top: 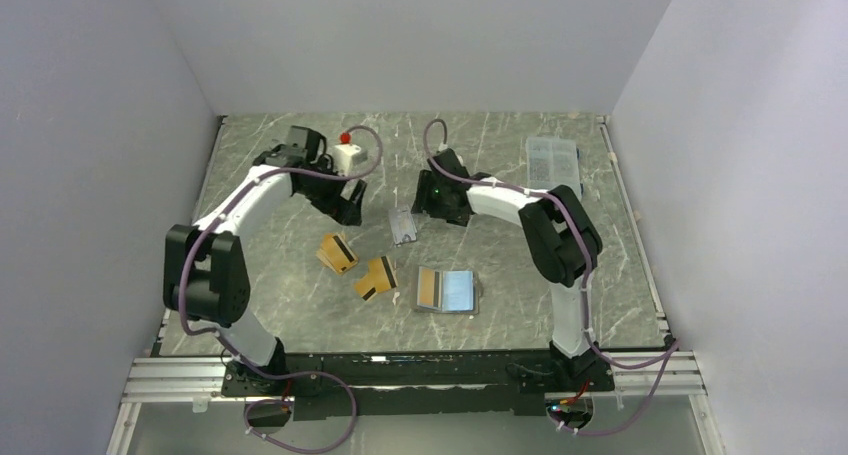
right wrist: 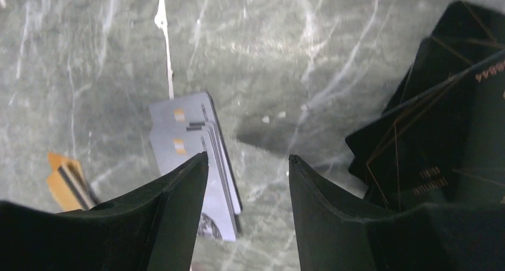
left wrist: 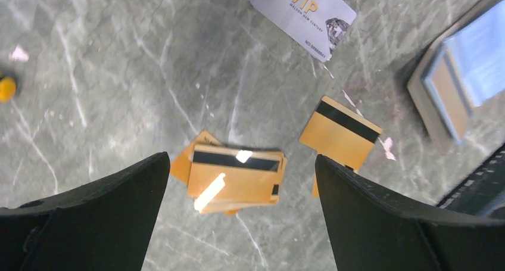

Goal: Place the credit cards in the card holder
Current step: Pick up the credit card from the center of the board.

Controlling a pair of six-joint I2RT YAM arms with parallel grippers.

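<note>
Several silver-grey credit cards (top: 403, 225) lie stacked at mid-table, and they show in the right wrist view (right wrist: 190, 143) and the left wrist view (left wrist: 304, 12). One gold-orange stack (top: 337, 252) (left wrist: 235, 178) lies to the left. A second gold pile (top: 376, 278) (left wrist: 339, 133) lies nearer the card holder (top: 447, 290) (left wrist: 440, 98), which lies open with one gold card in a sleeve. My left gripper (top: 352, 208) (left wrist: 241, 164) is open and empty above the gold stack. My right gripper (top: 425, 213) (right wrist: 248, 159) is open and empty just right of the silver cards.
A stack of black cards lies right beside my right gripper. A clear compartment box (top: 552, 162) sits at the back right. A red knob (top: 348, 153) shows at the back behind my left gripper.
</note>
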